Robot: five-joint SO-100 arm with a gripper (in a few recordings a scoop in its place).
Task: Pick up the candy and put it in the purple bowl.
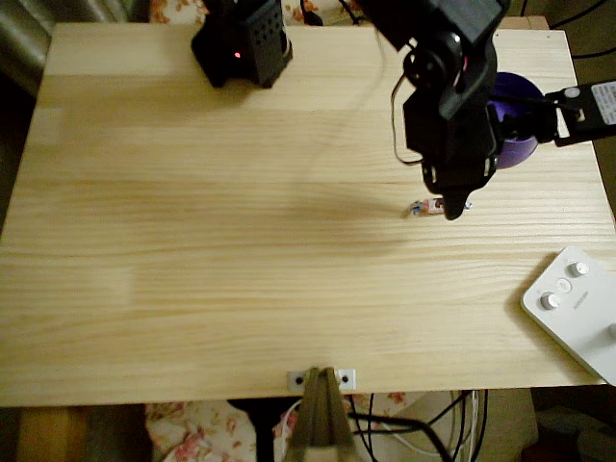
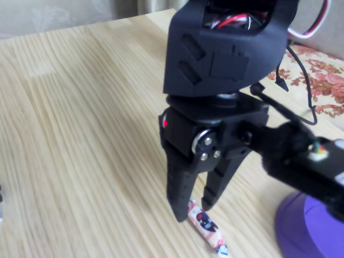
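Candy lying flat on surface, just beside purple bowl; tool hanging above one end, released, jaws slightly parted. Centring over wrapper middle, straddling across its short width, lowering to surface before clenching

One candy, one purple bowl (plus one white device)

Table pale grained wood, smooth; tool matt black plastic; purple bowl glossy plastic.
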